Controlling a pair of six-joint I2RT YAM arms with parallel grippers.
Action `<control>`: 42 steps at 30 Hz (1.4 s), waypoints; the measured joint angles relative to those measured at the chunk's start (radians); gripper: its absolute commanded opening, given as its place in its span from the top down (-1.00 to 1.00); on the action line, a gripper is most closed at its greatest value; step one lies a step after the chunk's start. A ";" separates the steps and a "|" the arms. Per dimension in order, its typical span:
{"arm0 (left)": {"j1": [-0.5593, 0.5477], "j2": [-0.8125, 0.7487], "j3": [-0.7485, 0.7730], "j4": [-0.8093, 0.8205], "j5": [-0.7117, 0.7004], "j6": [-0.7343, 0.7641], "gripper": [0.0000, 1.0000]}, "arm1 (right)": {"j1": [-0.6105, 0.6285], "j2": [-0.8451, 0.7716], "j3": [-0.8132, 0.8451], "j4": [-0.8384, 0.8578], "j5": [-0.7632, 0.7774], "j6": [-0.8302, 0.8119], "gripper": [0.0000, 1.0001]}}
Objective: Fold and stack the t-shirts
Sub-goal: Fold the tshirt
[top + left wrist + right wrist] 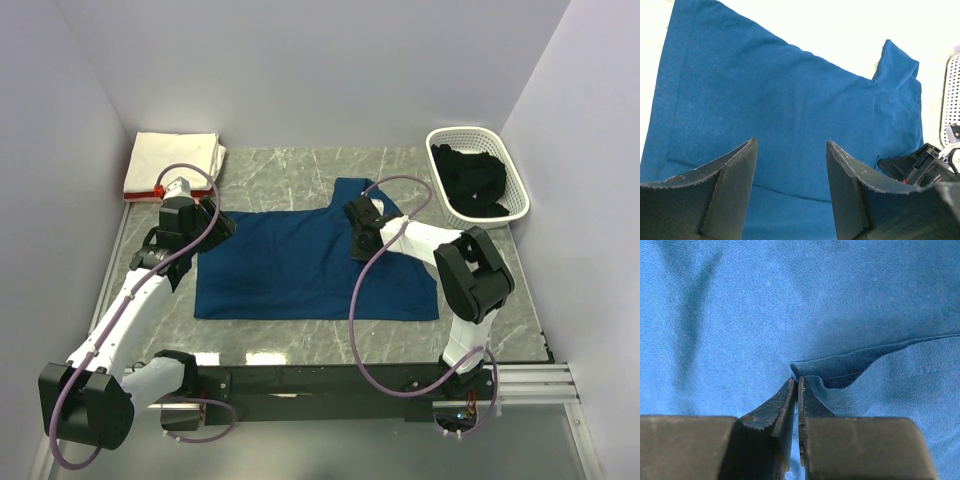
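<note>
The navy blue t-shirt (pixel 290 270) lies in the middle of the marble table, its near side folded over and one sleeve sticking up at the back. My right gripper (pixel 357 248) presses down on its upper right part. In the right wrist view the jaws (pixel 796 382) are pinched together on a raised fold of the shirt's hem (pixel 865 362). My left gripper (pixel 215 222) hovers over the shirt's upper left corner, open, with only blue cloth (pixel 765 90) showing between its fingers (pixel 791 145). A folded cream-white t-shirt (pixel 175 158) rests on a pink-red one (pixel 145 190) at the back left. A black t-shirt (pixel 470 180) sits in the basket.
The white lattice basket (pixel 478 133) stands at the back right corner, and its wall (pixel 952 100) shows in the left wrist view. White walls close in the table on three sides. The right arm's cable loops over the shirt's right half.
</note>
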 measured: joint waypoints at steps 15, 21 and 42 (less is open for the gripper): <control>0.000 -0.001 -0.020 0.000 -0.001 0.003 -0.24 | 0.051 -0.013 0.019 -0.013 0.020 -0.006 0.84; 0.000 0.000 -0.030 0.000 -0.004 -0.002 -0.24 | 0.055 -0.013 0.019 -0.010 0.016 -0.009 0.54; 0.010 0.613 0.402 -0.045 -0.394 -0.150 -0.11 | -0.331 0.005 0.384 0.097 -0.301 -0.043 -0.06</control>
